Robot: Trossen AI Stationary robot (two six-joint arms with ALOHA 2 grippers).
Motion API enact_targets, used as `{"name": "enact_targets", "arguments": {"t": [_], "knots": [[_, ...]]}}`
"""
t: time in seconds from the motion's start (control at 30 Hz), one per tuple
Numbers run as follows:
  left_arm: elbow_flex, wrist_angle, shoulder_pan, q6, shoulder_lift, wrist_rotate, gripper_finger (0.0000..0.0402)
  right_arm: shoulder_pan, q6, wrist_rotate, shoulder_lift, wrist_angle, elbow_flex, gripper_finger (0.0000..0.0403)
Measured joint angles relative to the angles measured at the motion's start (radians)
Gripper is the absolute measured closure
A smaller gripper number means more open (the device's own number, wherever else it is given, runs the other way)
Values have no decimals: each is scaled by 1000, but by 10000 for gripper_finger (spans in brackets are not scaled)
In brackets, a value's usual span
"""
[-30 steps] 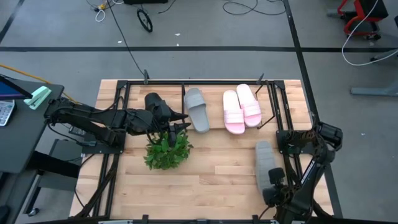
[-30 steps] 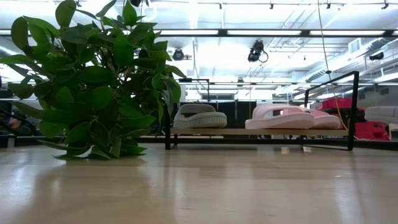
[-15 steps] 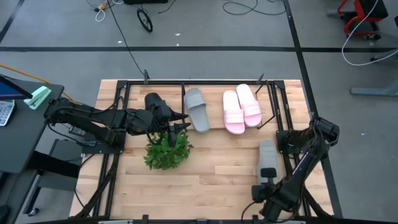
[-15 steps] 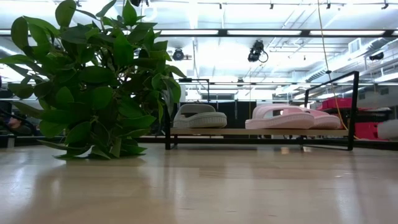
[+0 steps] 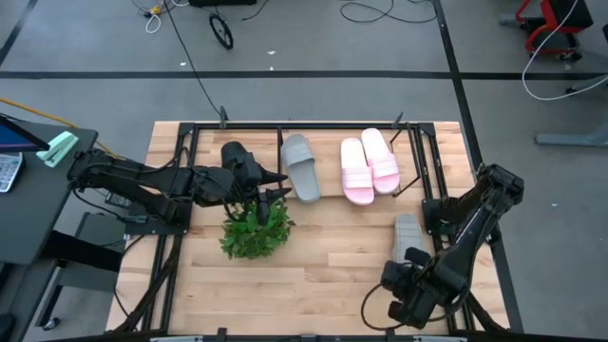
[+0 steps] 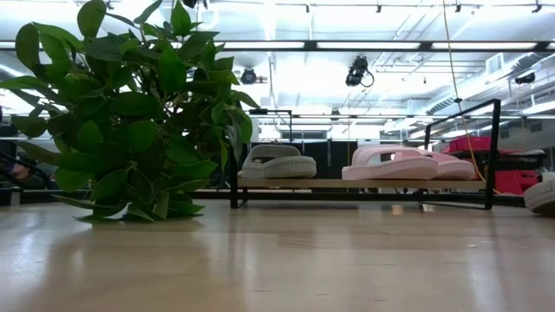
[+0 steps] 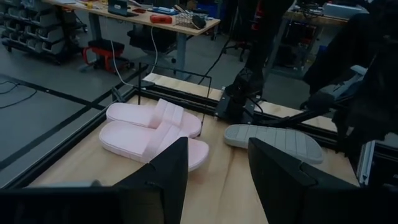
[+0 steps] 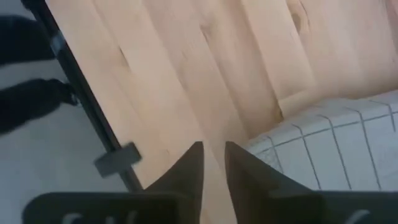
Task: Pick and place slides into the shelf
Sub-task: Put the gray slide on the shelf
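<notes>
Green plant (image 5: 256,228) stands before shelf (image 5: 313,128).

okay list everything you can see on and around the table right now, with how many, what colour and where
Pink slides: two, light pink, side by side on the shelf's right half.
Grey slide on shelf: one, grey, left of the pink pair.
Grey slide on table: one, grey, sole up, off the shelf near the table's right edge.
Shelf: one, black rods, along the table's far edge.
Plant: one, green, on the table in front of the shelf.
Table: one, light wood.
Left gripper: open, above the plant beside the grey slide on shelf.
Right gripper: fingers nearly together, empty, at the near right edge.
</notes>
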Motion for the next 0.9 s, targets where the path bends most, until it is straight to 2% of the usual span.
{"name": "enact_targets", "arguments": {"t": [0.17,0.27,0.37,0.57,0.67,0.9], "knots": [[0,-3,0,1,0,0,230,-2,-27,-29,-5,101,0,285],[0,-11,0,1,0,4,230,4,48,-75,-5,107,0,259],[0,-20,0,0,0,8,230,18,256,-114,-5,61,0,239],[0,-26,0,-2,0,8,230,128,792,-64,-5,18,-1,229],[0,-25,1,19,0,8,230,145,824,-149,0,-15,-1,231],[0,-25,1,87,0,8,230,85,820,-113,-22,-124,-1,231]]}}
